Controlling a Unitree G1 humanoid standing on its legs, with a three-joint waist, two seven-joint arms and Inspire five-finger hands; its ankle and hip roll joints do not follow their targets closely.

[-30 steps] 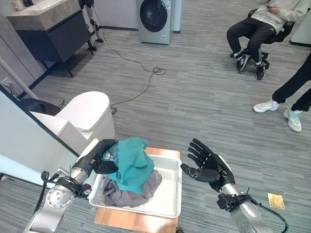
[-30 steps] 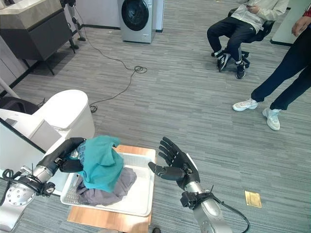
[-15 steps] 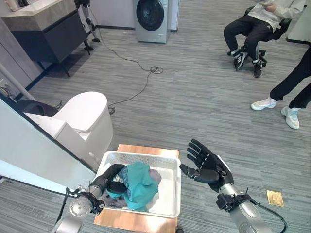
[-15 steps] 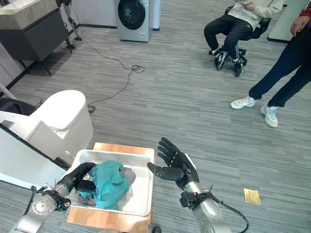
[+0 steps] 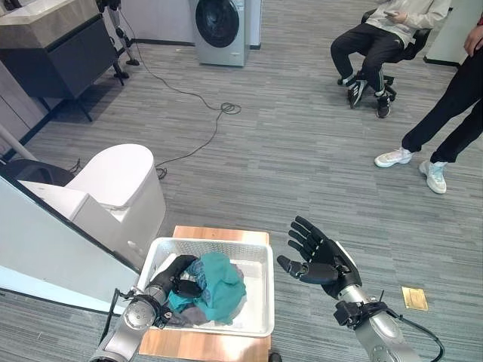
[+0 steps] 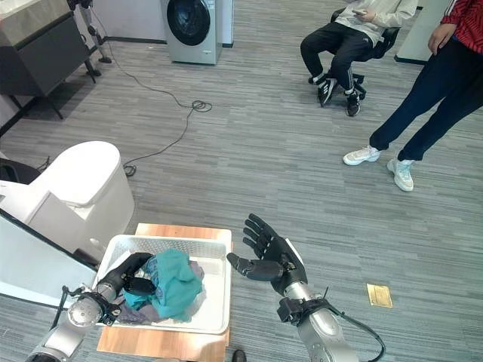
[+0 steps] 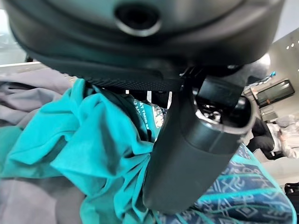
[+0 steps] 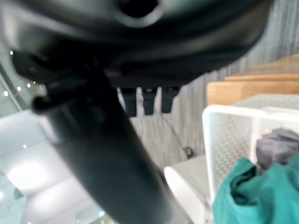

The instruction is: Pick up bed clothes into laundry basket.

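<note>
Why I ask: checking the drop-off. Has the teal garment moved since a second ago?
Yes. The teal garment, held by the left hand, came down from above the white basket rim into it.

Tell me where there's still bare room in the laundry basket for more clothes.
The laundry basket has bare floor along its right wall and far edge. Its left and middle are crowded: the teal garment is piled on grey clothes, with the left hand curled into it. The right hand hovers open outside.
</note>
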